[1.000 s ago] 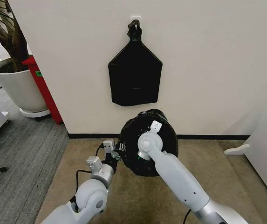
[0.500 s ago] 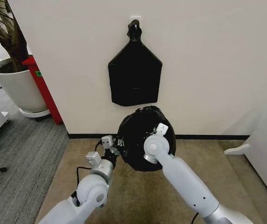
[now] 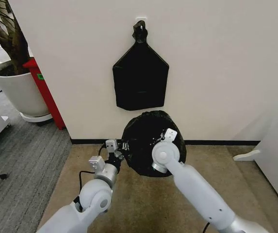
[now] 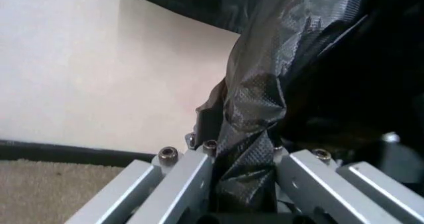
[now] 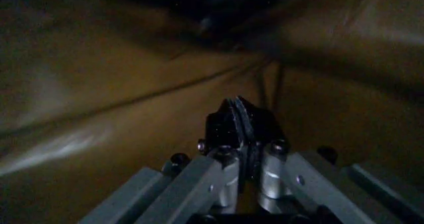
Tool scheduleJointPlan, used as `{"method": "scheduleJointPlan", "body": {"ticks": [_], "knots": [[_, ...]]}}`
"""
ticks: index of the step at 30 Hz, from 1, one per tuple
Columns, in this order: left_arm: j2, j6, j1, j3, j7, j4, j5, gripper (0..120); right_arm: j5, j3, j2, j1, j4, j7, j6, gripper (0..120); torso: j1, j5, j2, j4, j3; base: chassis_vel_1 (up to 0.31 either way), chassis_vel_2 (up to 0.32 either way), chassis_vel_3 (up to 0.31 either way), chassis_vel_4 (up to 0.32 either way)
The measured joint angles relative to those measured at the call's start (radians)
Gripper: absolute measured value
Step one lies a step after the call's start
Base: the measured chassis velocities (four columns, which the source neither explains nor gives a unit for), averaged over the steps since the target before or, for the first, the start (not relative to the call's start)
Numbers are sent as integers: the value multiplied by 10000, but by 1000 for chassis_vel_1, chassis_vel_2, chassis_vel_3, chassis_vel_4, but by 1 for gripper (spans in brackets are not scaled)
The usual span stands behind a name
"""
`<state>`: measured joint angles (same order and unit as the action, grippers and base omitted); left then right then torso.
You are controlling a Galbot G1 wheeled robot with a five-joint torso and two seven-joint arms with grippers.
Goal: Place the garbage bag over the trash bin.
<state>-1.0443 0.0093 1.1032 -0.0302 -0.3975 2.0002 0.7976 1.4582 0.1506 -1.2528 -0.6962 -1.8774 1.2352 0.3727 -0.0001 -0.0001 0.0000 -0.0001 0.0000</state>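
Since 1 s ago: garbage bag (image 3: 146, 141) up and nearer the wall, left arm reaching slightly further fwd, right arm moved to the right; bag's top edge now close under the flat black bundle (image 3: 140, 80).

L side: white plant pot (image 3: 17, 87) w/ soil and a tree trunk in it, red stand (image 3: 44, 90) just beside, touching wall corner. Carpet floor (image 3: 56, 184) below.

Left gripper (image 3: 124, 147) at bag's left edge, clamped tight on a pinched fold of black film; in left wrist view plastic bunched between the fingers (image 4: 178, 184), rest of bag billowing above.

Centre: bag hanging as a rounded black mass off the floor, in front of baseboard.

Right gripper (image 5: 240, 117) inside/behind the bag, fingertips pressed together with nothing between them; surroundings there dark, brownish, blurred. Trash bin: can't tell where.
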Motion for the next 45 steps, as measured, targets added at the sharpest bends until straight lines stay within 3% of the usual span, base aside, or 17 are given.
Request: {"method": "scheduleJointPlan", "body": {"ticks": [4, 8, 17, 24, 30, 38, 45], "knots": [[-12, -61, 9, -20, 131, -80, -265, 1, 589, 141, 75, -64, -164, 204, 73, 0, 0, 1, 0, 1, 0, 0, 0, 0, 0], [35, -68, 47, -24, 144, 8, -288, 1, 564, 185, -191, -317, 561, 77, 414, 0, 0, 1, 0, 0, 0, 0, 0, 0, 0], [110, -20, 212, 24, 113, 310, -132, 1, -1380, 233, -796, -263, 2120, -681, 506, 0, 0, 1, 0, 3, 0, 0, 0, 0, 0], [90, -12, 206, 92, 103, 216, -97, 1, -724, 226, -136, -269, 710, -304, 267, 0, 0, 1, 0, 0, 0, 0, 0, 0, 0], [7, -23, 206, 68, 129, 13, -137, 1, 1670, -265, 208, -157, -1189, 239, 67, 0, 0, 1, 0, 1, 0, 0, 0, 0, 0], [95, -24, 146, 109, 117, -43, -61, 1, 2623, -281, 198, -539, -2018, -155, 224, 0, 0, 1, 0, 1, 0, 0, 0, 0, 0], [145, -25, 28, 123, 95, -25, 53, 1, 2270, -42, -37, -669, -1624, -495, 554, 0, 0, 1, 0, 2, 0, 0, 0, 0, 0]]}}
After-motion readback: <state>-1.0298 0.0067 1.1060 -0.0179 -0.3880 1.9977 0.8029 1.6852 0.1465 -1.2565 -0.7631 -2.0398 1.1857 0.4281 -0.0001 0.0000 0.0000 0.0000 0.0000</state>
